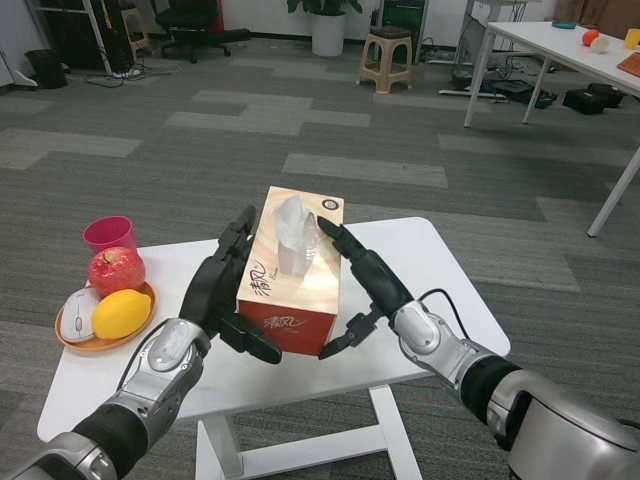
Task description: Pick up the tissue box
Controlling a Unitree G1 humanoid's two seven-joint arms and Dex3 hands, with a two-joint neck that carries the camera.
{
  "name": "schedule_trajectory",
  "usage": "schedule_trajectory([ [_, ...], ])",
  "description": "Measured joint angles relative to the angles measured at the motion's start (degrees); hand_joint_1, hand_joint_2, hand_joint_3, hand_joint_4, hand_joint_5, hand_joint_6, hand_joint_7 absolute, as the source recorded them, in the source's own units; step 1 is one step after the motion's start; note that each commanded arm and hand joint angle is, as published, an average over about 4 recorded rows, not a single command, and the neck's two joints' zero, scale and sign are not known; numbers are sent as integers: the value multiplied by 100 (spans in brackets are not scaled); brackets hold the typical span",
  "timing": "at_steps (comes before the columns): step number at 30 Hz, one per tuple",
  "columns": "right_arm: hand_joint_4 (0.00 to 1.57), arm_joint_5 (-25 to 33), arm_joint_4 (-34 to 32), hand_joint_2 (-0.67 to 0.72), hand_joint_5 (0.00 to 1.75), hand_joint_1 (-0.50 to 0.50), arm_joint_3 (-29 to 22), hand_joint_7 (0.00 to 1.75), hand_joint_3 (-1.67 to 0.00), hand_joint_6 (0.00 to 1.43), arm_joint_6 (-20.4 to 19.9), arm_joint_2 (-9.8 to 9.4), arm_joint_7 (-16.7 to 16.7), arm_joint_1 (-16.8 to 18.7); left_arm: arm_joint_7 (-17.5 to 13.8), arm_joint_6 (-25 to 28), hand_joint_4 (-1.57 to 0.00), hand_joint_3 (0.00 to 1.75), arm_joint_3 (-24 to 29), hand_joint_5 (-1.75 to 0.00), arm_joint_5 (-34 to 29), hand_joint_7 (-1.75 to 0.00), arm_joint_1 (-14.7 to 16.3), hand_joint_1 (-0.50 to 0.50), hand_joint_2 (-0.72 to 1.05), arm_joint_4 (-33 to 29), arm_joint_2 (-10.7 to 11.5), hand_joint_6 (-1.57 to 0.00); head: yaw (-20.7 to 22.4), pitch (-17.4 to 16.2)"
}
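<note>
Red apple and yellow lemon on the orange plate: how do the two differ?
The red apple is round with a dimpled top and pale speckles; the yellow lemon is oval and evenly coloured. The apple sits at the far side of the orange plate, next to the pink cup; the lemon lies nearer the robot, beside a white computer mouse. Both rest on the plate, untouched by either hand.

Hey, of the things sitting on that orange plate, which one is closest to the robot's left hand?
The yellow lemon, at the plate's right edge nearest the left hand; the red apple sits behind it, the white mouse farther left.
</note>
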Motion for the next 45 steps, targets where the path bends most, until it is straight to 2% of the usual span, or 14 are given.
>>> schedule_trajectory([
  [4, 0, -2, -62, -54, 0, -46, -14, 14, -56, 0, 0, -12, 9, 3, 9, 0, 0, 0, 10, -62, 0, 0, 2, 50, -37, -5, 7, 0, -1, 8],
  [11, 0, -22, -290, -54, 0, -46, -79, 14, -56, 0, 1, -78, 28, 12, 47, 0, 0, 4, 30, -62, 0, 0, 9, 50, -37, -54, 28, 0, 1, 35],
  [23, 0, -140, -651, -54, 0, -46, -352, 14, -56, 0, 2, -146, 36, 48, 67, -8, 0, 0, 136, -62, 3, 0, 74, 50, -39, -455, 142, 0, 19, 57],
  [25, 0, -147, -676, -54, 0, -46, -379, 14, -56, 0, 2, -152, 36, 51, 68, -9, 0, 4, 155, -62, 7, 0, 79, 50, -39, -493, 143, 0, 21, 62],
  [29, 0, -158, -690, -54, 0, -46, -400, 14, -56, 0, 2, -162, 37, 61, 70, -10, 0, 0, 162, -62, 11, 0, 85, 50, -37, -529, 143, 0, 20, 69],
  [34, 0, -175, -698, -54, 0, -46, -425, 14, -56, 0, 2, -166, 38, 71, 70, -10, 0, 4, 179, -62, 17, 0, 96, 50, -37, -571, 143, 0, 26, 70],
  [38, 0, -175, -699, -54, 0, -46, -436, 14, -63, 0, 2, -169, 38, 75, 70, -10, 0, 0, 196, -62, 20, 0, 107, 50, -39, -633, 143, 0, 9, 48],
  [41, 0, -176, -701, -54, 0, -46, -437, 14, -63, 0, 2, -170, 38, 77, 70, -10, 0, 0, 200, -62, 21, 0, 109, 50, -41, -643, 143, 0, 7, 35],
  [45, 0, -176, -704, -54, 0, -46, -439, 14, -63, 0, 2, -170, 38, 78, 70, -10, 0, 0, 204, -62, 22, 0, 110, 50, -37, -655, 143, 0, 9, 14],
])
